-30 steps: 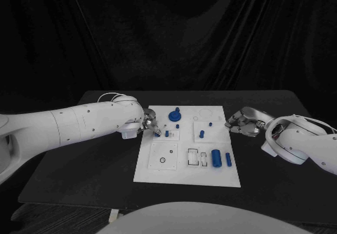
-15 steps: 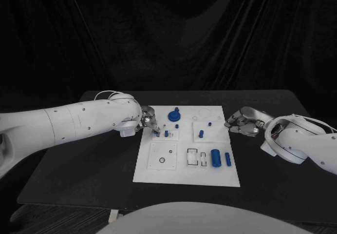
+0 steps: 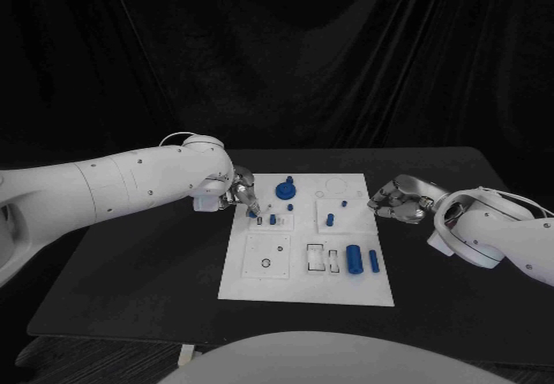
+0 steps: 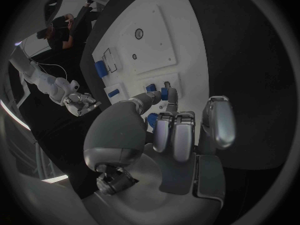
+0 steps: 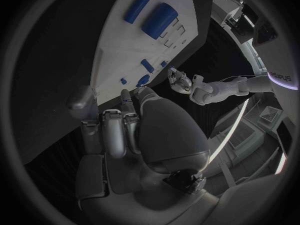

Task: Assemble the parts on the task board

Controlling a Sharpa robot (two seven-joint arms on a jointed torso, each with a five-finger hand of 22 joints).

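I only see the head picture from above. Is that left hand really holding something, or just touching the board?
Observer: Holding, it seems. The left wrist view shows the left hand pinching a small blue part at its fingertips, over the board.
Visitor: Is anything hidden in the other hand?
Observer: No. In the right wrist view the right hand has its fingers curled in on nothing, beside the board's edge.
Visitor: Is anything tucked behind the left fingers?
Observer: No, only the small blue part is held between thumb and fingers. I cannot tell which one it is.
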